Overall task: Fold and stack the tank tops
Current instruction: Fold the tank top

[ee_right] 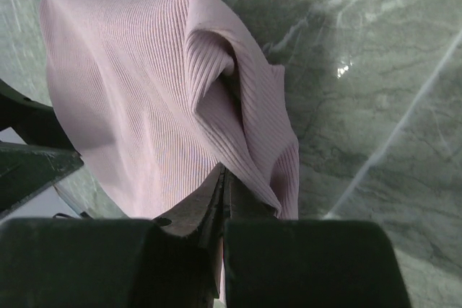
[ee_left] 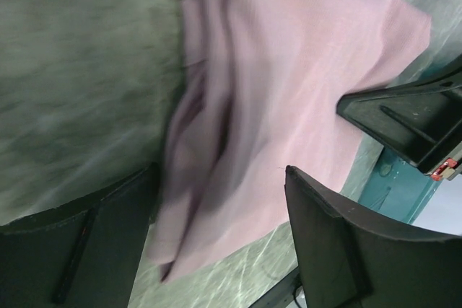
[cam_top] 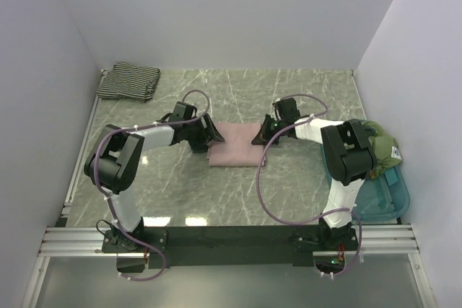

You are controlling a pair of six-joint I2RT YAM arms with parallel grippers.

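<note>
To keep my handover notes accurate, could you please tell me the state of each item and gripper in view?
Dusty pink ribbed fabric tank top: folded, slightly rumpled, mid-table.
Black-and-white striped tank top: folded, far left corner.
Left gripper: open, over the pink top's edge.
Right gripper: shut, pinching the pink top's edge.
Teal plastic tray: holds a bunched olive-green garment.

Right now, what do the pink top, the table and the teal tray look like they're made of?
Pink top: soft ribbed knit fabric, matte; fine ribs and loose folds show.
Table: glossy green marble or a marble-look laminate; it has white veins and glare, but I can't tell which.
Tray: probably plastic, from the smooth, seemingly translucent teal rim.
</note>
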